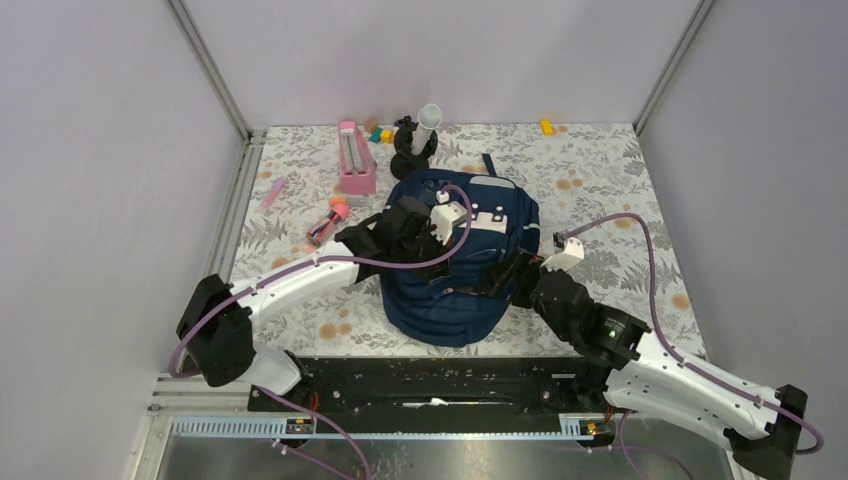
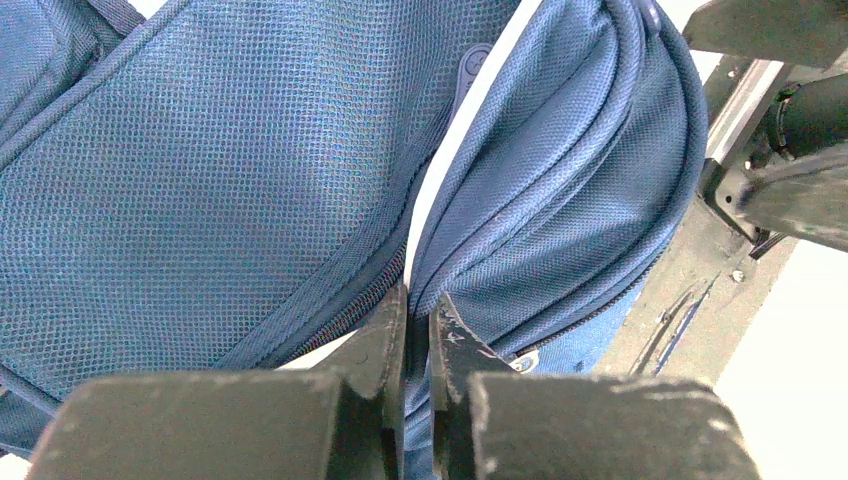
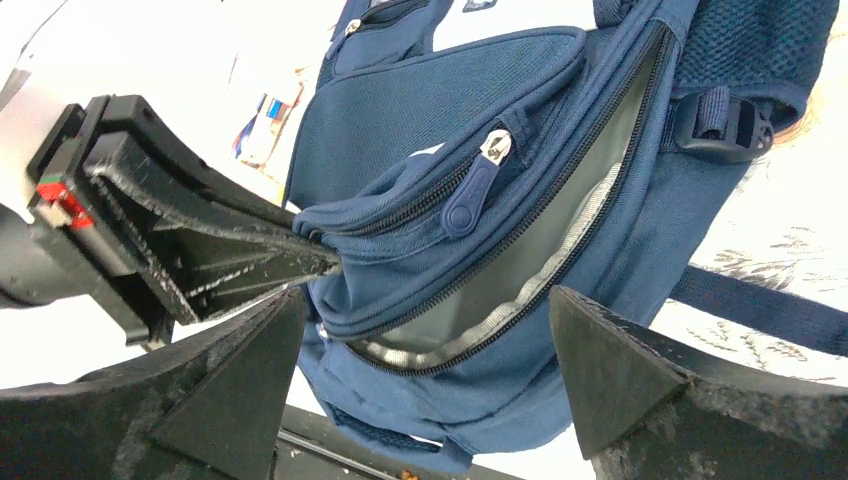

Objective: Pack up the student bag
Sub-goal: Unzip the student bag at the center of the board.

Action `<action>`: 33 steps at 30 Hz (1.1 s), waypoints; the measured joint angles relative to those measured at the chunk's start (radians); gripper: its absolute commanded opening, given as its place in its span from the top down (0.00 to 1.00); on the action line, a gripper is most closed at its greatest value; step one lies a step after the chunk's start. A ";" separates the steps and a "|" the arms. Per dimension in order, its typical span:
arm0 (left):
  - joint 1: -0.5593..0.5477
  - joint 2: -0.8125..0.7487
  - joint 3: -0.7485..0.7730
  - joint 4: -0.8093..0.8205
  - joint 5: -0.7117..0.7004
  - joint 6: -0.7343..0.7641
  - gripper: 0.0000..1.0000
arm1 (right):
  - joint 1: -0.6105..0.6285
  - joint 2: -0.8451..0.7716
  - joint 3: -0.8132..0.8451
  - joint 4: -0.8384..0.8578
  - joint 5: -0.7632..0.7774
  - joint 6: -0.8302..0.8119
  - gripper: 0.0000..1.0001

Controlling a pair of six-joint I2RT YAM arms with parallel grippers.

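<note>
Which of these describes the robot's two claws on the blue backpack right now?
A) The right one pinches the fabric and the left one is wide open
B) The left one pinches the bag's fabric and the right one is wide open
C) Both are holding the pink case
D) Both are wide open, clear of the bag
B: the left gripper is closed on a fold of the student bag, while the right gripper has its fingers spread wide, gripping nothing.

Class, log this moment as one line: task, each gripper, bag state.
task: pack bag | left gripper: shut on bag fabric | right gripper: open, at pocket | bag: pocket unzipped, grey lining showing
</note>
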 measured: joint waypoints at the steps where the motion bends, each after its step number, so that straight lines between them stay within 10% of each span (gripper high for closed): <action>1: 0.000 0.000 0.000 0.000 0.001 0.002 1.00 | -0.018 0.010 0.000 0.006 -0.013 0.013 0.02; 7: 0.001 -0.004 0.000 0.001 0.004 0.017 1.00 | -0.067 0.075 -0.040 0.111 -0.111 0.118 0.12; 15: 0.002 -0.019 0.000 0.002 0.005 0.044 1.00 | -0.072 0.169 -0.083 0.278 -0.145 0.234 0.70; 16: 0.002 -0.020 0.000 0.002 0.005 0.051 0.97 | -0.072 0.171 -0.090 0.300 -0.146 0.245 0.80; 19: 0.001 -0.025 0.000 0.005 0.004 0.072 0.47 | -0.072 0.164 -0.112 0.364 -0.145 0.283 1.00; 25: -0.043 -0.145 -0.047 0.079 -0.080 0.152 0.09 | -0.072 0.142 -0.153 0.373 -0.133 0.315 1.00; 33: -0.162 -0.349 -0.164 0.171 -0.206 0.188 0.23 | -0.072 0.138 -0.153 0.375 -0.129 0.330 1.00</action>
